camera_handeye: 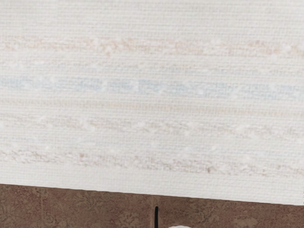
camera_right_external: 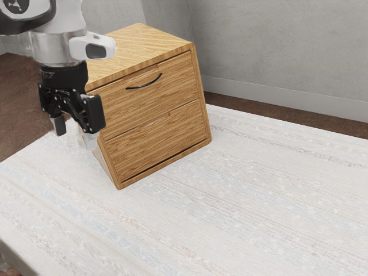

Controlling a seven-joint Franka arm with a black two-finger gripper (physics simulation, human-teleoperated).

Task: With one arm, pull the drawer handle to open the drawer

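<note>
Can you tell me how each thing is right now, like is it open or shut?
Top drawer: shut, flush with the front of the cabinet.
Handle: free, nothing is touching it.
Bottom drawer: shut.
Tool: open, empty, pointing down beside the cabinet, away from the handle.

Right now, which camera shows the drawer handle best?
The exterior view: the dark curved drawer handle sits in full sight on the upper drawer front, to the exterior view's right of the gripper. The wrist view faces the pale woven tabletop and brown floor instead.
</note>
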